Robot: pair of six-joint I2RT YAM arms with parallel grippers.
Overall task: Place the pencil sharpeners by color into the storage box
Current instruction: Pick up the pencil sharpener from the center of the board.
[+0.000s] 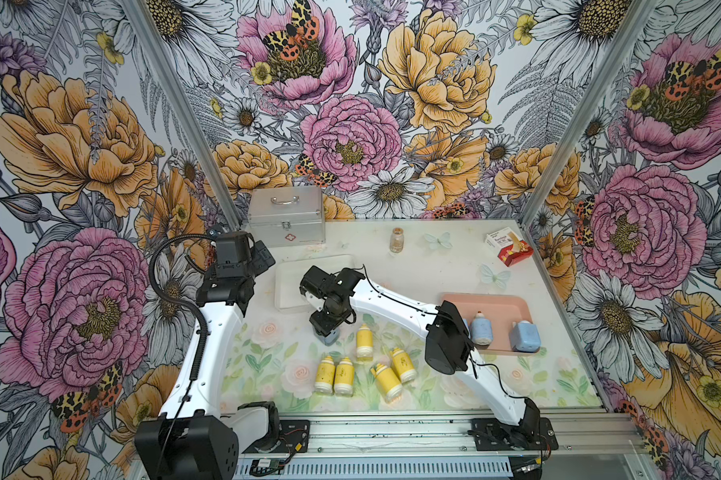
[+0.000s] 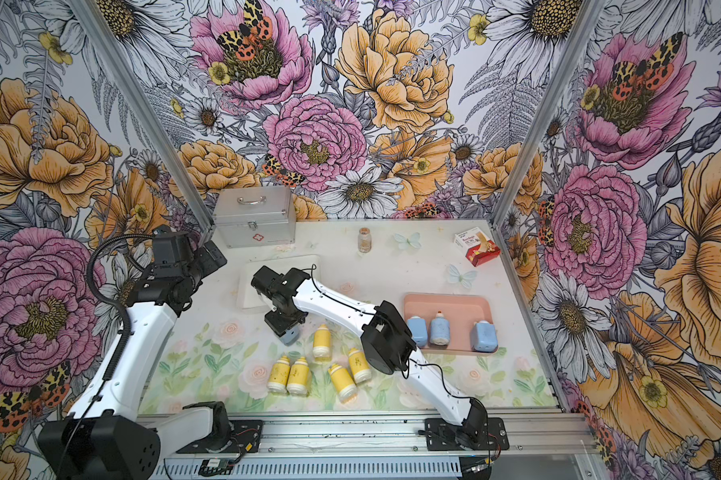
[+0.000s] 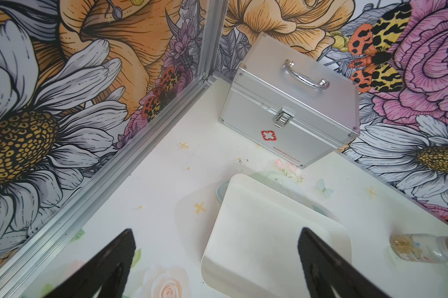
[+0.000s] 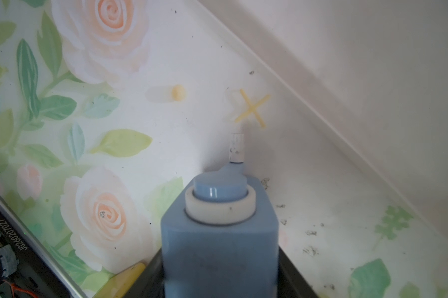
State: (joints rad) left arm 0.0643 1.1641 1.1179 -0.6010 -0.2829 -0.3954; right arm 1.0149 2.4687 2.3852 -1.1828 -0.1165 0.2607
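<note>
The bench (image 1: 412, 270) spread under me with its printed roses. The silver case (image 1: 286, 216) sat shut in the back corner on my left, and the white tray (image 1: 292, 282) lay just in front of it, well apart from the pink tray (image 1: 485, 300) on my right. My left hand (image 3: 216, 234) hung over the bench at the white tray's edge. Its fingers (image 3: 119, 252) were spread wide and released, with nothing between them and nothing touched. My right hand (image 4: 220, 254) pointed down between the white tray and the yellow pieces, clenched on one light-blue sharpener (image 4: 217, 227) with a black finger against each side of its boxy body. The sharpener's long axis ran across my fingers, and its white collar and thin white tip pointed out to the side and a little up toward my wrist camera. I could not tell whether it touched the bench. Three more light-blue sharpeners (image 2: 439, 328) sat in a row in the pink tray near its front rim. The middle one's thin tip pointed toward the back wall. Five yellow sharpeners (image 1: 343, 376) lay on the bench just in front of my right hand, most running front to back with their white ends toward the front rail, and one (image 1: 386, 381) was clearly slanted.
</note>
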